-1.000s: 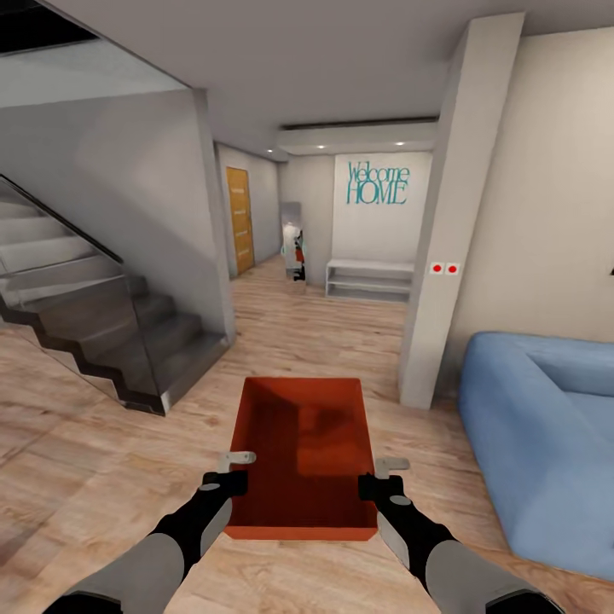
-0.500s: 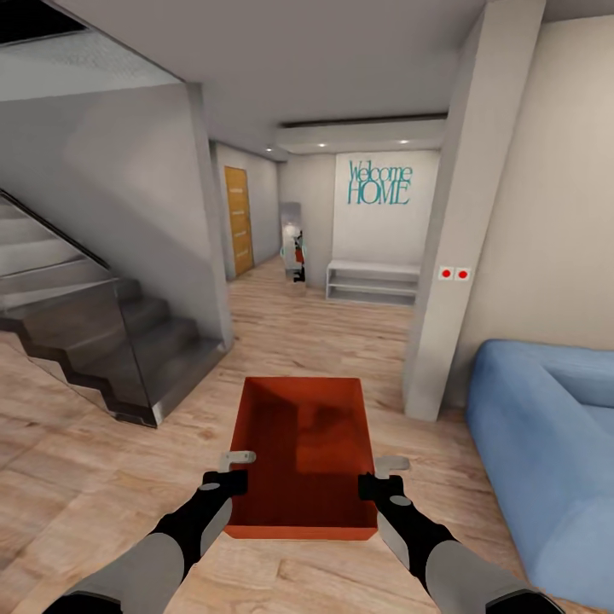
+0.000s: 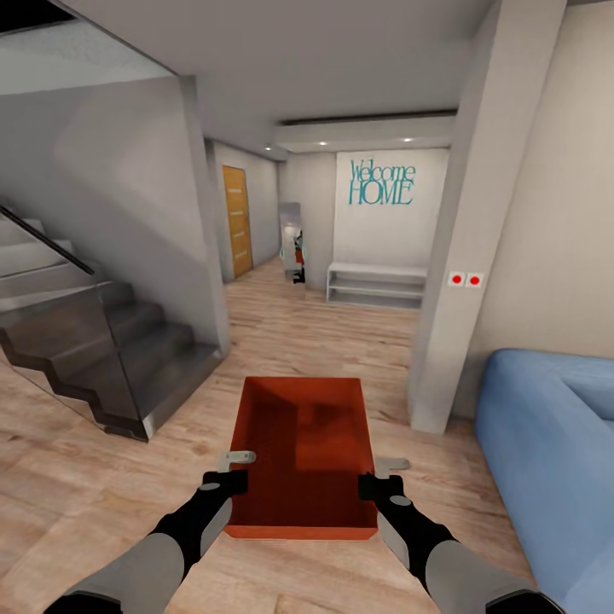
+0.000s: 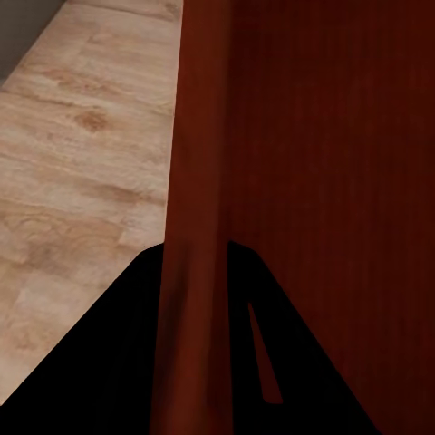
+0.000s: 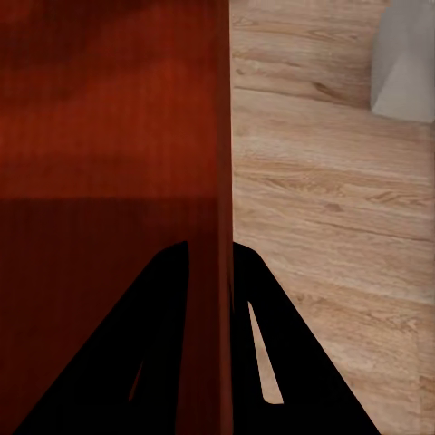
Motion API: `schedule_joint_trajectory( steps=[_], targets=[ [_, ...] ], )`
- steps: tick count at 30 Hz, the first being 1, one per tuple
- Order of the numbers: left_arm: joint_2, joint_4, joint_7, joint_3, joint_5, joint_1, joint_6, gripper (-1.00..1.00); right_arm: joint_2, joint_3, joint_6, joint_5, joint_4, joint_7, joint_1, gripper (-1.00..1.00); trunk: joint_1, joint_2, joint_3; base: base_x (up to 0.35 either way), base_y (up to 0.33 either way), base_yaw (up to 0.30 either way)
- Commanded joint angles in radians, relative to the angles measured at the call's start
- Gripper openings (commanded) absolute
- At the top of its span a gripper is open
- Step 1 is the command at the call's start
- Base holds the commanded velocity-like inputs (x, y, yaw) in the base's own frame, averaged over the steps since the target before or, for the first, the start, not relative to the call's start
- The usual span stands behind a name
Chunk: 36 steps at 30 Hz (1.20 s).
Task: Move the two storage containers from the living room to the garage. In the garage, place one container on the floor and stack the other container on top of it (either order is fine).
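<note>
Orange-red storage container (image 3: 303,456) was held up in front of the robot, w/ light wood plank floor (image 3: 341,333) below. Left gripper (image 3: 232,471) was clenched on its left wall, right gripper (image 3: 385,474) on its right wall; in both wrist views each wall ran between the dark fingers. Grey staircase (image 3: 94,350) stood at left, blue sofa (image 3: 554,460) at right. A pillar (image 3: 469,256) w/ two red dots stood between sofa & hallway. "Welcome HOME" lettering (image 3: 381,182) hung over a white bench (image 3: 375,284); wooden door (image 3: 238,220) was further left.

The blue sofa (image 3: 554,460) and the stairs (image 3: 77,341) are cut off by the head view's edges. Small objects (image 3: 294,251) down the hallway are too small to identify.
</note>
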Motion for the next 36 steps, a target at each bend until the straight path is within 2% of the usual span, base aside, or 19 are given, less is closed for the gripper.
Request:
schedule_joint_trajectory(
  steps=[1, 27, 28, 29, 36],
  targets=[
    [0.001, -0.005, 0.007, 0.08, 0.005, -0.001, 0.006, -1.0, -0.01, -0.015, -0.006, -0.011, 0.002, -0.068, 0.0, -1.0, 0.001, -0.001, 0.0, 0.322, 0.0, 0.0],
    [0.001, -0.005, 0.007, 0.081, 0.005, -0.001, 0.005, -1.0, -0.01, -0.015, -0.004, -0.011, 0.002, -0.066, 0.0, -1.0, 0.001, -0.001, 0.0, 0.322, 0.0, 0.0],
    [0.004, -0.007, 0.013, -0.003, 0.018, -0.001, 0.003, -1.0, 0.002, 0.002, -0.004, -0.008, 0.006, 0.0, 0.004, -1.0, 0.001, -0.001, 0.0, 0.0, 0.0, 0.0],
    [0.003, -0.008, 0.014, -0.022, 0.028, -0.001, 0.003, -1.0, 0.003, 0.002, -0.003, -0.003, 0.0, -0.001, 0.004, -1.0, 0.001, -0.001, 0.0, 0.0, 0.0, 0.0],
    [0.003, 0.006, 0.015, -0.049, 0.052, -0.001, 0.001, -1.0, -0.001, 0.005, -0.003, 0.001, 0.008, -0.001, 0.005, -1.0, 0.001, -0.001, 0.0, 0.001, 0.0, 0.0]
  ],
)
